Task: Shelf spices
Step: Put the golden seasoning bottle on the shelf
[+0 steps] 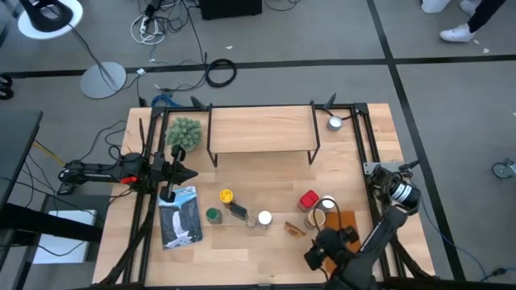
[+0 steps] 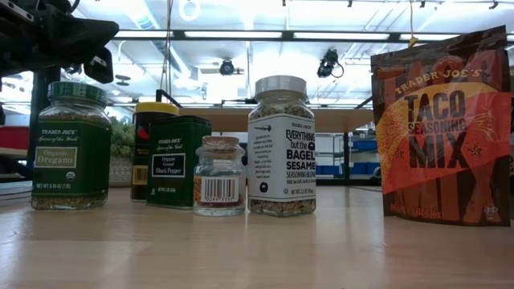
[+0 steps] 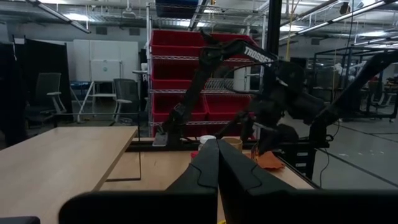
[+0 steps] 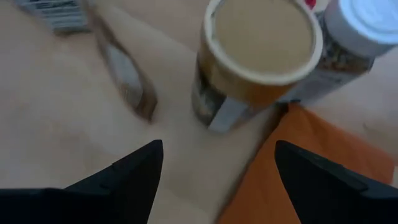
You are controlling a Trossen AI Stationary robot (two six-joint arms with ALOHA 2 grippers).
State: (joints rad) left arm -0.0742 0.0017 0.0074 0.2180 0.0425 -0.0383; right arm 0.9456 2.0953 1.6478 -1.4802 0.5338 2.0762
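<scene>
My right gripper [image 4: 214, 171] hangs above the desk's near right corner with its fingers spread wide and nothing between them. Straight ahead of it, just beyond the fingertips, stands the tan cylinder [image 4: 258, 59]. It is upright, long axis vertical, flat tan lid facing up at me, so I judge the grasp must come from the side or from above with the fingers straddling its round body. A white-lidded jar [image 4: 364, 28] touches or nearly touches it on one side, and an orange packet [image 4: 292, 168] lies flat right beside its base; that crowding is what I would watch.

From above, the tan cylinder [image 1: 318, 217] sits in a cluster with the red tin [image 1: 309, 199] near the right edge. My right arm is plainly the nearer one. The shelf [image 1: 262, 129] stands along the far edge, its plank top bare, well apart from the cluster, so the carry would run away from me toward the far side.

My left gripper [image 1: 193, 173] waits near the left edge, fingers closed on nothing, beside the fuzzy green plant ball [image 1: 184, 133].
</scene>
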